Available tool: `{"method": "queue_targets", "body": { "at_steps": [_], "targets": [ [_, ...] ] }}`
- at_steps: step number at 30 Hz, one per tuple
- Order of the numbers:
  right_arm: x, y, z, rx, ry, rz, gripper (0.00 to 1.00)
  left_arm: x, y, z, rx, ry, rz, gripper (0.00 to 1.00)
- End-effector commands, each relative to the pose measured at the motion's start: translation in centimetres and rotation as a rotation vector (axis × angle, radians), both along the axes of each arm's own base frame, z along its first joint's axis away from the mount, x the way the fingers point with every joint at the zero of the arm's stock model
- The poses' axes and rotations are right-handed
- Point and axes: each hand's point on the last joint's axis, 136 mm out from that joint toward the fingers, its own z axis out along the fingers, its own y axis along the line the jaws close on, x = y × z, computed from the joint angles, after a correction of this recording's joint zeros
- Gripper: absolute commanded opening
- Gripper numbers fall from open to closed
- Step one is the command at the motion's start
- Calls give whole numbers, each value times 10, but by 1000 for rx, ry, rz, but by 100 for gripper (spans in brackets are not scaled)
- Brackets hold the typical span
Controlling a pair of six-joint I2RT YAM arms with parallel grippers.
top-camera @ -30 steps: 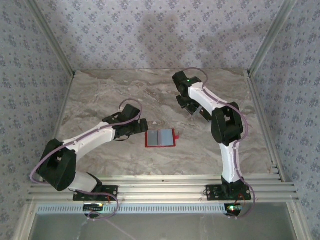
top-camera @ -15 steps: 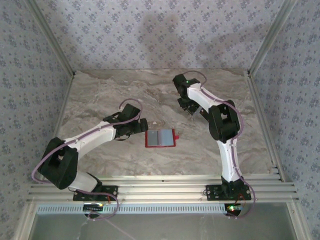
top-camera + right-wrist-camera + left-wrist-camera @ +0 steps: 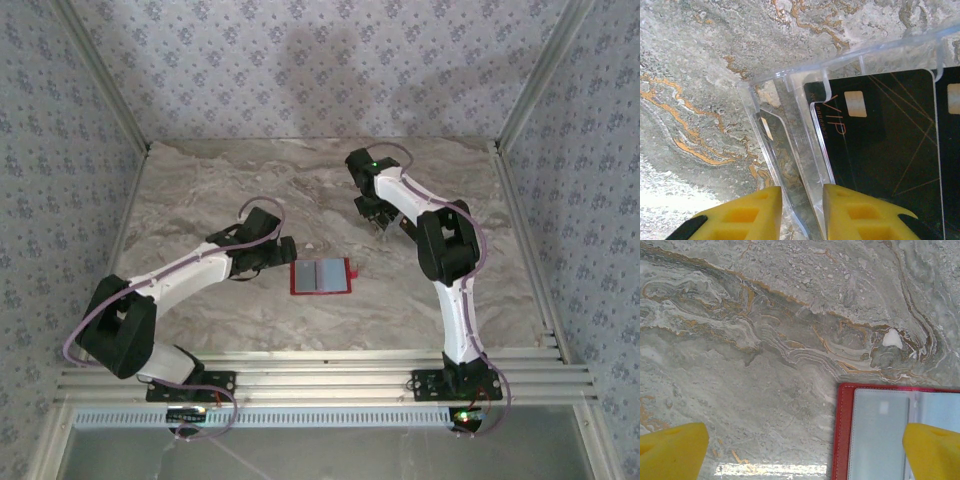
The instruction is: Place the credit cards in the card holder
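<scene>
The red card holder (image 3: 320, 277) lies open on the marble table, its grey inner pockets facing up. Its upper left corner (image 3: 890, 430) shows in the left wrist view. My left gripper (image 3: 288, 250) hovers just off the holder's left edge, wide open (image 3: 802, 452) and holding nothing. Black credit cards (image 3: 880, 145) with gold "VIP" lettering stand in a clear plastic rack (image 3: 790, 85). A second card (image 3: 951, 150) sits beside the first. My right gripper (image 3: 802, 215) is over the rack's left end. Its jaws are narrowly apart, straddling the rack's end slot beside the first card.
The marble table (image 3: 220, 180) is framed by aluminium rails (image 3: 320, 380) at the near edge and patterned walls on three sides. The rack with the dark cards (image 3: 408, 228) sits right of centre, partly under the right arm. Open tabletop lies at the far left.
The right arm's elbow has swung slightly left and away from the near edge while its gripper stays over the rack. The left arm and the card holder have not moved.
</scene>
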Motion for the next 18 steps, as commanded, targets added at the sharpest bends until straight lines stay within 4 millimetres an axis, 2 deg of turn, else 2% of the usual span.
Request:
{"method": "queue_targets", "body": {
  "at_steps": [1,11,18],
  "targets": [
    [-5,-7,17,-2,-10,-1,28,2,-1,0,-5,-2,-6,100],
    [-6,-10,26,1,-24,-5,23,2,-2,-1,-15,-1,-6,100],
    [-8,-11,22,13,-11,-7,20,1,-3,-3,-18,4,-5,100]
  ]
}}
